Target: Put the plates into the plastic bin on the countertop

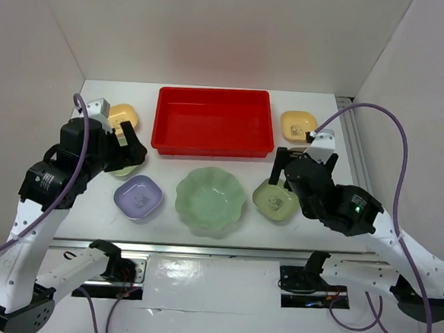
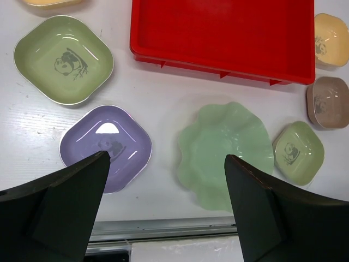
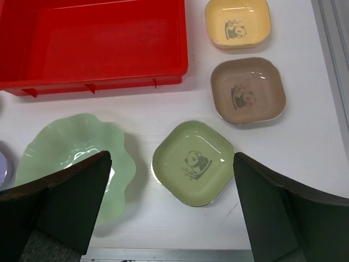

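Left gripper hangs released; lavender dish, print perhaps a panda, beneath its left finger. Right gripper, spread empty, frames a light-green dish; red bin beyond.

My left tool and right tool: black fingers. I see the bin bright red, plain. At its 6 o'clock the scalloped dish: pale mint green, plain. At that dish's 9 o'clock the lavender dish, faint grey panda print. At its 3 o'clock the light-green dish, dark panda-and-bamboo print. Then the brown dish: pale-and-dark panda. Next the right yellow dish: grey panda print. Also the left yellow dish, same yellow. Last the olive-green dish: grey panda print. All on the surface, white.
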You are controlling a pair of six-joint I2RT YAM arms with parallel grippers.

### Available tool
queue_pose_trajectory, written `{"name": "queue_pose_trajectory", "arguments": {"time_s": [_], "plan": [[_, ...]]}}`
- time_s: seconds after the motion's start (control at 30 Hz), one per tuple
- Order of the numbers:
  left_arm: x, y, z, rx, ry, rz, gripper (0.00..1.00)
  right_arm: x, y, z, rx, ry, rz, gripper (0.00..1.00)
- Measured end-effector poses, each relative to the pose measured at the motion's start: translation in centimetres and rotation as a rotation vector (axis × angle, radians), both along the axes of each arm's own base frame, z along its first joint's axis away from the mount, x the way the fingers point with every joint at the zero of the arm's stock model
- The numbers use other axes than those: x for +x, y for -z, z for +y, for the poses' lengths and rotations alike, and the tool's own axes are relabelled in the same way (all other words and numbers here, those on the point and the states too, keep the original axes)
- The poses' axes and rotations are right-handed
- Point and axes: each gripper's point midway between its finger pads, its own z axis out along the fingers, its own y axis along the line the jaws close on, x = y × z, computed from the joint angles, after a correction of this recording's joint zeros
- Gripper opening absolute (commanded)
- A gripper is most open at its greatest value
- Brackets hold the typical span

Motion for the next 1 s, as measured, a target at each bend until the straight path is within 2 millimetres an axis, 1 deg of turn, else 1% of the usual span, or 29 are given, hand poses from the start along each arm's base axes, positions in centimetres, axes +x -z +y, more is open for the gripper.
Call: {"name": "queue_pose_trajectory", "arguments": {"time_s": [0.17,0.27,0.37,0.43,0.47,0.57,0.63,0.67,0.7,0.73,0.8,0.9,1.0], "plan": [[0.1,-0.1,0.0,-0.002,0.000,-0.007,1.00,-0.1,-0.3,-0.2,0.004,-0.008,-0.007,1.00],[0.1,-0.1,0.0,-0.002,0.000,-0.007,1.00,-0.5,-0.6,-0.1,0.012,-0.044,-0.019,1.00],[0.3,0.1,-0.1,-0.002,0.000,-0.007,1.00,-0.6,-0.1,1.1,0.007,-0.117,-0.008,1.00],[0.3,0.4,-0.1,-0.001,0.001,-0.001,1.00,-0.3,0.6,2.9,-0.003,-0.182,0.013,1.00],[0.4,0.7,-0.2,-0.001,0.004,0.003,1.00,0.0,1.4,4.1,-0.017,-0.214,0.032,1.00],[0.4,1.1,-0.4,-0.003,0.012,0.015,1.00,1.3,5.3,8.7,-0.081,-0.326,0.120,1.00],[0.5,1.4,-0.5,-0.004,0.016,0.021,1.00,2.0,9.3,11.7,-0.142,-0.406,0.202,1.00],[0.4,1.5,-0.5,-0.004,0.017,0.024,1.00,2.1,11.5,12.7,-0.175,-0.440,0.246,0.99],[0.4,1.7,-0.6,-0.004,0.020,0.029,1.00,2.0,13.7,13.3,-0.211,-0.468,0.293,0.99],[0.4,1.9,-0.6,-0.002,0.023,0.034,1.00,1.9,15.4,13.6,-0.241,-0.489,0.333,0.97],[0.3,2.2,-0.6,0.000,0.025,0.042,1.00,2.1,17.6,14.2,-0.277,-0.515,0.381,0.97],[0.2,2.6,-0.5,0.012,0.036,0.044,1.00,3.0,19.5,14.9,-0.289,-0.526,0.405,0.96],[-0.1,2.6,-0.6,0.013,0.046,0.040,1.00,4.2,20.1,15.1,-0.273,-0.521,0.402,0.96]]}}
